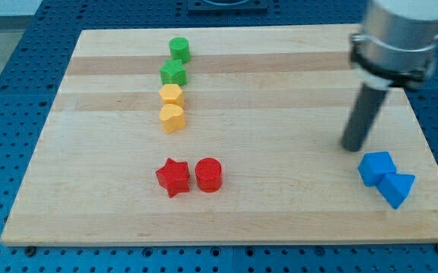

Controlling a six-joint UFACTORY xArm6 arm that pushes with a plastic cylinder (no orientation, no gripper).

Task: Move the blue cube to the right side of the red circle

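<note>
The blue cube [376, 167] lies near the view's right edge of the wooden board, touching a blue triangle block [395, 188] just below and right of it. The red circle [208, 174] sits in the lower middle, with a red star [173, 177] just off its left side. My tip [352, 147] rests on the board just above and left of the blue cube, a small gap apart, far to the right of the red circle.
A column of blocks stands at the upper left: a green cylinder [179, 50], a green star-like block [173, 73], a yellow hexagon [171, 95] and a yellow heart [172, 117]. The board's right edge [431, 152] is close to the blue blocks.
</note>
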